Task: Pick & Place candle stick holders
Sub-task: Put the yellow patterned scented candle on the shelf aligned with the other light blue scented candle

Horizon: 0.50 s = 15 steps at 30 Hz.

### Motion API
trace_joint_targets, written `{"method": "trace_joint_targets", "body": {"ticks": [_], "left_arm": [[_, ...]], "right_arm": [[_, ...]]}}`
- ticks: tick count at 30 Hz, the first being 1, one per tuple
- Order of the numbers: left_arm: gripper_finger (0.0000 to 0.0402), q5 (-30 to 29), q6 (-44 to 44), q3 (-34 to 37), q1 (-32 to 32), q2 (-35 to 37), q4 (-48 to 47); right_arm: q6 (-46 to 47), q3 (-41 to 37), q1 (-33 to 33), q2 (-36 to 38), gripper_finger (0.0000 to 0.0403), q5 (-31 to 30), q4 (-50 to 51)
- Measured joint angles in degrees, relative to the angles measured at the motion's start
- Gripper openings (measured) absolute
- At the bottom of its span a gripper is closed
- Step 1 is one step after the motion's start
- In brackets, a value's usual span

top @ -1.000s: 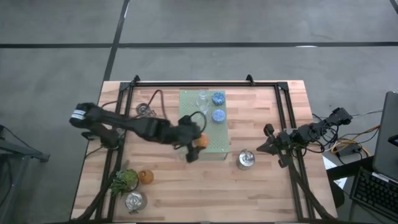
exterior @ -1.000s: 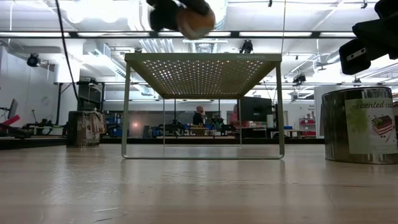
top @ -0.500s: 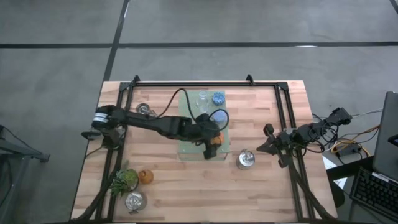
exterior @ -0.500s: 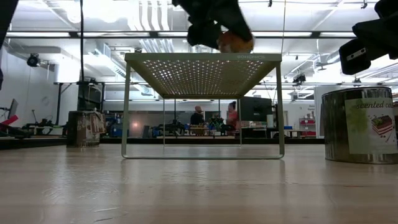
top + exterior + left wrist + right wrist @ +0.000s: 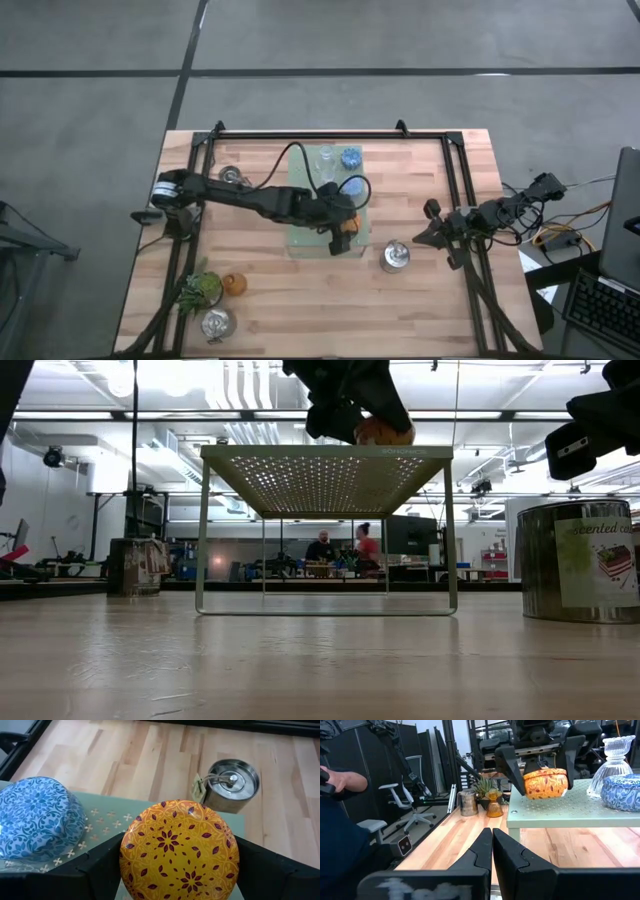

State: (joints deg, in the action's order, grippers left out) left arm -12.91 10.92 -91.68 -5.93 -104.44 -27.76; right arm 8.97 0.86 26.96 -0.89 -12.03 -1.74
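My left gripper [image 5: 345, 228] is shut on the orange patterned holder [image 5: 179, 850], at the near right corner of the pale green perforated board [image 5: 310, 235]. Two blue holders [image 5: 350, 158] [image 5: 37, 817] and a clear glass one [image 5: 326, 156] stand on the board. A silver holder [image 5: 396, 257] stands on the table right of the board. My right gripper [image 5: 428, 236] is shut and empty at the table's right side. My left gripper pinches the orange holder's round side wall [image 5: 530, 782] between its two fingers [image 5: 512, 765], one on each side. The fingers come in at a slant, about halfway between down and level. The holder sits level, its base at the board's top [image 5: 385, 444]; whether it rests there I cannot tell.
An amber holder [image 5: 235, 285], a green plant sprig [image 5: 201, 290] and a silver holder [image 5: 217, 322] are at the near left. Another silver holder [image 5: 232, 176] is at the far left. People sit in the room behind [image 5: 340, 548].
My left gripper has carried the orange holder toward the table's right edge, across the board's near side, and down to the board's top. It has stayed shut on the holder, which stays level.
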Motion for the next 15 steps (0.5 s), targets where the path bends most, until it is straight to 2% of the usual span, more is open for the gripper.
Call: {"method": "trace_joint_targets", "body": {"ticks": [15], "left_arm": [[0.0334,-0.1,-0.1,0.1,0.0,0.0,0.7]], "right_arm": [[0.0,0.0,0.0,0.0,0.0009,0.0,0.0]]}}
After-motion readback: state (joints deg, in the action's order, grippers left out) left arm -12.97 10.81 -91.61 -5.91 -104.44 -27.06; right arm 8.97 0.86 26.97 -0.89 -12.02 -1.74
